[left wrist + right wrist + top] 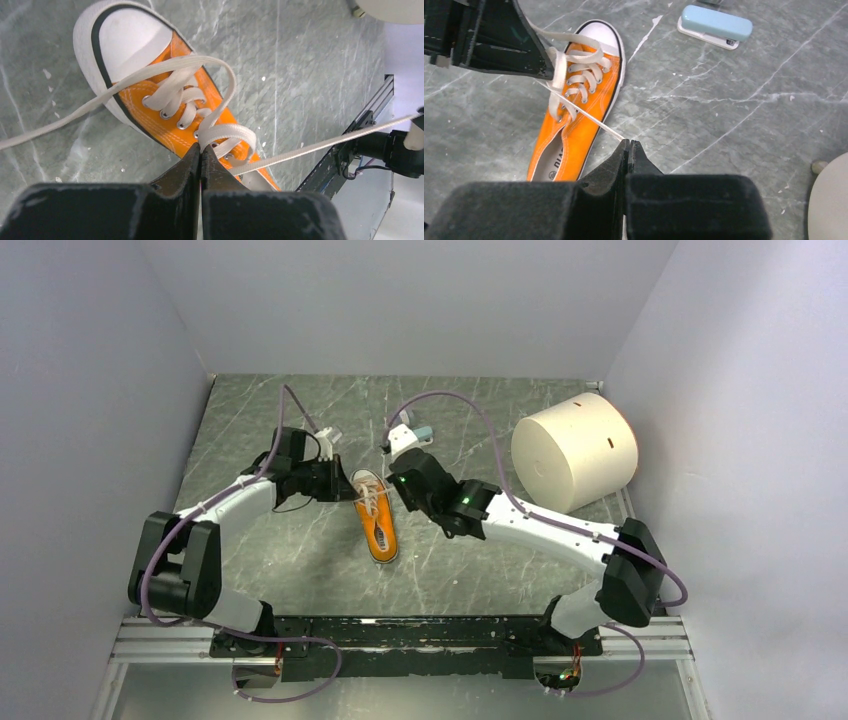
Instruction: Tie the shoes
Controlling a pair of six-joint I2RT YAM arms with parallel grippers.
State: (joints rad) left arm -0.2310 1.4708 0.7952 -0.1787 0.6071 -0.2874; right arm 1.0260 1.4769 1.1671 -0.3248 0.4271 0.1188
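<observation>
The orange shoe [377,523] lies on the table between both arms, its white toe cap pointing away from the bases. In the left wrist view my left gripper [201,148] is shut on a cream lace loop [227,132] over the eyelets of the shoe [145,117]. Another lace strand [320,145] runs taut to the right. My right gripper [629,142] is shut on that lace [589,117], just right of the shoe [574,135]. From above, the left gripper [338,483] sits at the shoe's left and the right gripper [393,481] at its right.
A large white cylinder [575,450] lies on its side at the back right. A small light-blue stapler-like object [716,25] rests beyond the shoe. Grey walls enclose the table on three sides, and a metal rail [400,632] runs along the near edge.
</observation>
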